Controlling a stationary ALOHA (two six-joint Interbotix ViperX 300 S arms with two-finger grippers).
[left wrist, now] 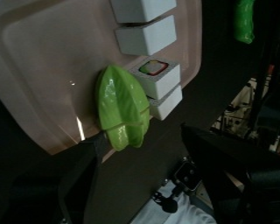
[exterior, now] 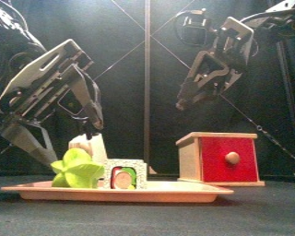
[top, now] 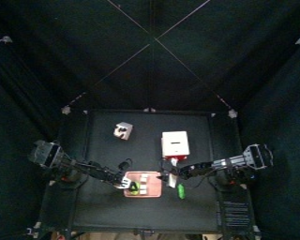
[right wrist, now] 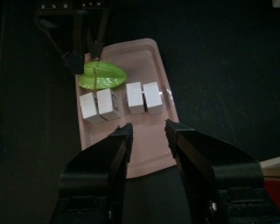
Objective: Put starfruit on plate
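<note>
The yellow-green starfruit (left wrist: 122, 107) lies on the salmon-pink plate (left wrist: 43, 70), near one edge of it. It also shows in the front view (exterior: 74, 171), the top view (top: 131, 187) and the right wrist view (right wrist: 104, 76). My left gripper (left wrist: 154, 171) is open and empty, just off the starfruit and not touching it; it hangs above the plate's (exterior: 175, 192) left end. My right gripper (right wrist: 149, 144) is open and empty, held above the plate's (right wrist: 129, 140) other end.
Several white sushi-like blocks (left wrist: 149, 35) stand on the plate beside the starfruit. A white box with a red face (exterior: 219, 157) stands behind the plate to the right. A bright green elongated item (top: 182, 190) lies right of the plate. A small object (top: 123, 129) sits farther back.
</note>
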